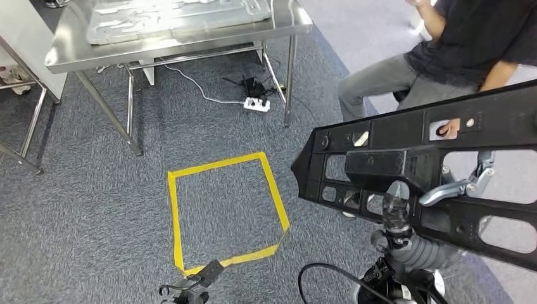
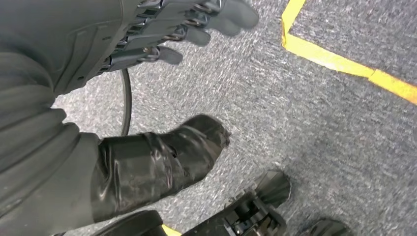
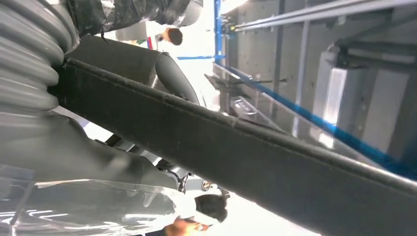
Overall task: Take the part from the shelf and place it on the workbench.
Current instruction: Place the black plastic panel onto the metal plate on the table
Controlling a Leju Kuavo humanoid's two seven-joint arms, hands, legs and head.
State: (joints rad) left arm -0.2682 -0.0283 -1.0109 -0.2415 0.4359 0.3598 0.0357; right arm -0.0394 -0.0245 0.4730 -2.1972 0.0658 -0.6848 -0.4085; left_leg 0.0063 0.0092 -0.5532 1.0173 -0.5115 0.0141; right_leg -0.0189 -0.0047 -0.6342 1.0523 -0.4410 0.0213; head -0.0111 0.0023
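Part (image 1: 405,166), a big flat black frame full of holes, is up in the air over the grey carpet, to the right of the yellow tape square (image 1: 225,212) and in front of a seated person (image 1: 443,60). Right hand (image 1: 405,215) grips it from below, while the steel workbench (image 1: 177,28) stands well beyond the square. Left hand (image 2: 196,22) hangs over the carpet near the tape, fingers loose and holding nothing.

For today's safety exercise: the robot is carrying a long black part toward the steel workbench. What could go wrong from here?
1. The black part is held by the right hand alone, so it might tip or slip.
2. Its far end reaches toward the seated person and could strike them.
3. The cable and power strip under the workbench could snag a foot.
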